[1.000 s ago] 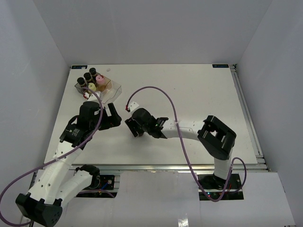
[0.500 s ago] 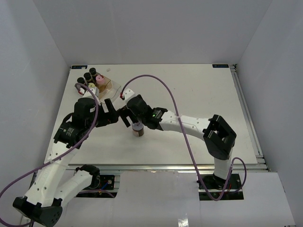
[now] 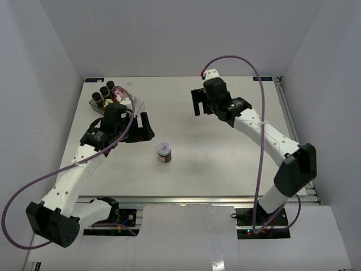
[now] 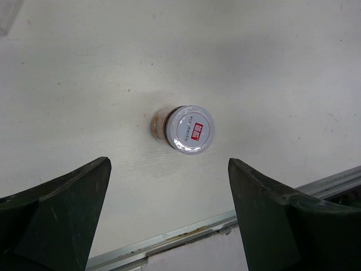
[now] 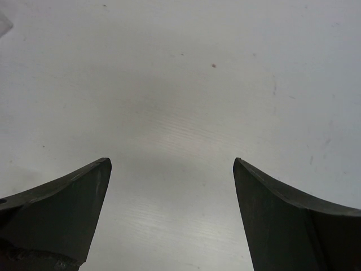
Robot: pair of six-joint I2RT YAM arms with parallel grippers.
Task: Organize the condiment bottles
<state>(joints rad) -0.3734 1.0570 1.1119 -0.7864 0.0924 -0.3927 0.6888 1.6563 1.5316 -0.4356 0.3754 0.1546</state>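
The jar (image 3: 164, 152) stood upright on the table (image 3: 237, 158). The left gripper (image 3: 145, 127) near it and the right gripper (image 3: 197, 103) gaped wide, empty.

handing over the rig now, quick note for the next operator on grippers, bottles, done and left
Left gripper: open, empty, just left of the grey-lidded jar.
Right gripper: open, empty, above bare table, back right of the jar.
Grey-lidded jar: upright, alone mid-table, untouched.
Done: black-capped jars and the pink-capped jar stand in the clear bin, far left corner; the left arm hides part of it.
Left: probably grasp the grey-lidded jar and take it to the bin.
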